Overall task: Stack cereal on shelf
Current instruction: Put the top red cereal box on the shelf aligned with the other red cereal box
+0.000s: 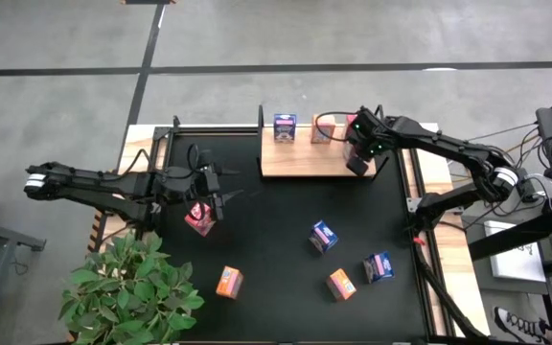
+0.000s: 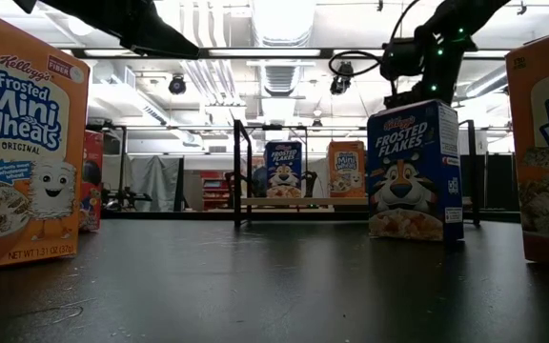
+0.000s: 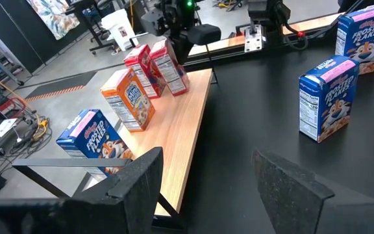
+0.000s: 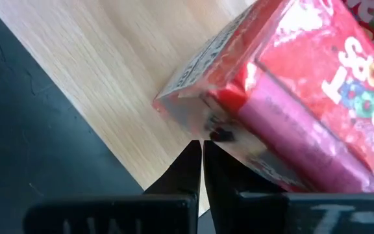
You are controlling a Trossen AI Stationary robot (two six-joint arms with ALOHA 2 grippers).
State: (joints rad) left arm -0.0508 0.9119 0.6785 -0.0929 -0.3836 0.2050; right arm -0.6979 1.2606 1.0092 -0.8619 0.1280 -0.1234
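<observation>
The shelf (image 1: 305, 161), a light wood board, lies at the mat's far edge. On it stand a blue cereal box (image 1: 285, 126), an orange one (image 1: 322, 129) and two red-pink ones (image 3: 141, 64); the tilted one (image 3: 171, 67) is nearest the board's right end. My right gripper (image 4: 202, 148) is shut, its tips at that tilted box's top. My left gripper (image 3: 216, 188) hovers open over the mat's left part, just beyond another red-pink box (image 1: 200, 218) standing on the mat. My right gripper meets the tilted red-pink box at its top end, near one corner of the flap (image 4: 216, 129), with its shut fingertips. The fingers come steeply from above. The box leans, its bottom on the shelf board (image 4: 109, 71).
On the black mat (image 1: 276, 287) stand two blue boxes (image 1: 323, 236), (image 1: 379, 266) and two orange ones (image 1: 341, 285), (image 1: 229, 282). A potted plant (image 1: 127, 287) sits at the near left corner. Black posts (image 1: 261, 120) rise at the shelf's ends.
</observation>
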